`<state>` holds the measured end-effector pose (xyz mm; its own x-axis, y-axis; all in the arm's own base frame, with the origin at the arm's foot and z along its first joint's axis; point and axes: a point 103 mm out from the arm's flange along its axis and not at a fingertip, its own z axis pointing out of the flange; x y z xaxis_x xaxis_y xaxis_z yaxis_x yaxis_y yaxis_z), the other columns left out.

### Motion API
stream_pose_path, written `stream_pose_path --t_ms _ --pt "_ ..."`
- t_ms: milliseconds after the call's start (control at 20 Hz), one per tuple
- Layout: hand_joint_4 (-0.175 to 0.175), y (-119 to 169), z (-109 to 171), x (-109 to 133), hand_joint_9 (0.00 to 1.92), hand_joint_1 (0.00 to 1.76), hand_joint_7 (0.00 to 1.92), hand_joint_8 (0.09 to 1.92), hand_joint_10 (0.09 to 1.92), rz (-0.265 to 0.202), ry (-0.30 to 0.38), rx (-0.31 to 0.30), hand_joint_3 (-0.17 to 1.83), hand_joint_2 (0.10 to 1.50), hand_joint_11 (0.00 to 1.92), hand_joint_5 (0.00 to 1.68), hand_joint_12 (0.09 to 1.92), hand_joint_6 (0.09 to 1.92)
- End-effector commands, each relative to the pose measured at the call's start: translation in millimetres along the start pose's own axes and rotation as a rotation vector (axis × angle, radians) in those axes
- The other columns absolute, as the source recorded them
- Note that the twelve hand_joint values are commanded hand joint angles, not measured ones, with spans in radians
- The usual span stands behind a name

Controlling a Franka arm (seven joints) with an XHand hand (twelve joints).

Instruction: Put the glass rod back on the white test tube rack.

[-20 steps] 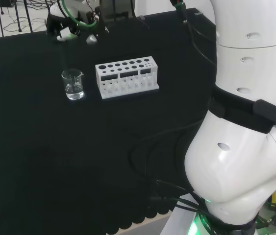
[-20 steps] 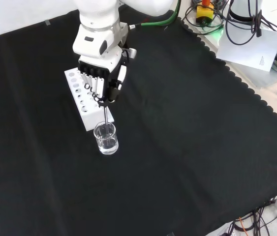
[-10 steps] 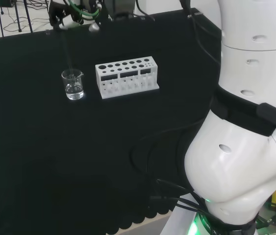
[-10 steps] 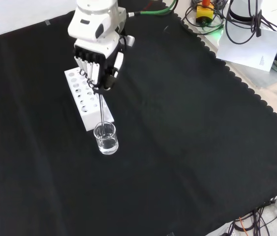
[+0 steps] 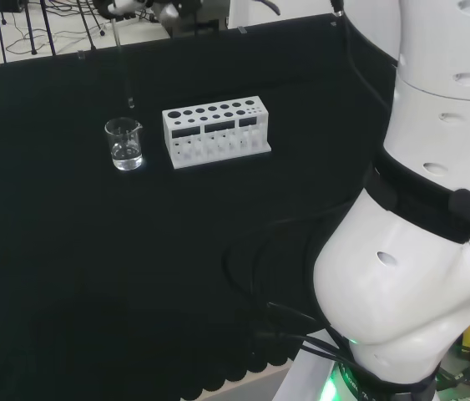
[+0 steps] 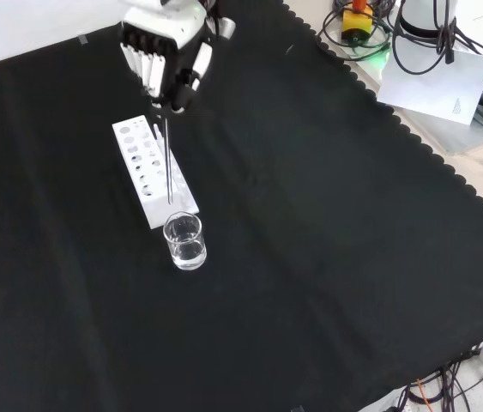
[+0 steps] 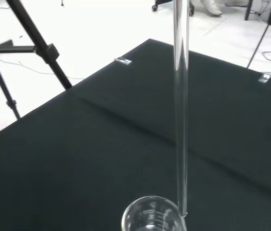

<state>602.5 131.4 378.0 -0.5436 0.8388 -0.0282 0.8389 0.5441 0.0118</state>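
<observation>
**Room around the bench**

I see a black cloth with a scalloped edge point(image 6: 413, 137) covering the bench. Beyond it, a pale glossy floor point(image 7: 77, 33) catches bright light. Black metal tripod legs point(image 7: 34, 38) stand on that floor. A white paper sheet point(image 6: 434, 81) and tangled black cables point(image 6: 421, 43) lie off the cloth's corner in the front view.

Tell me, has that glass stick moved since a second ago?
Yes. The glass rod, held in the hand, has risen out of the beaker; its tip is now above the rim.
</observation>
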Motion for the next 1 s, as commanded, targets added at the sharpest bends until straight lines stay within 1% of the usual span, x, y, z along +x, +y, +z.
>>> stream_pose_path --t_ms 50,300,650,800,1000 --pt "-0.175 -13.3 -16.7 -22.1 1.65 1.29 1.11 1.09 0.70 0.058 -0.006 -0.011 0.00 1.08 1.76 1.03 0.35 0.62" --pt "-0.175 -28.7 -20.1 -54.7 1.65 1.29 1.11 1.09 0.70 0.121 -0.001 -0.020 0.00 1.08 1.76 1.03 0.35 0.62" --pt "-0.175 -72.6 -22.8 -110.3 1.65 1.29 1.12 1.09 0.70 0.239 0.002 -0.031 0.00 1.08 1.76 1.03 0.35 0.62" --pt "-0.175 -88.7 -20.0 -126.8 1.65 1.29 1.12 1.09 0.70 0.276 -0.002 -0.021 0.00 1.08 1.76 1.03 0.35 0.62" --pt "-0.175 -108.9 -15.2 -141.6 1.65 1.29 1.12 1.09 0.70 0.309 0.001 -0.012 0.00 1.08 1.76 1.03 0.35 0.62"
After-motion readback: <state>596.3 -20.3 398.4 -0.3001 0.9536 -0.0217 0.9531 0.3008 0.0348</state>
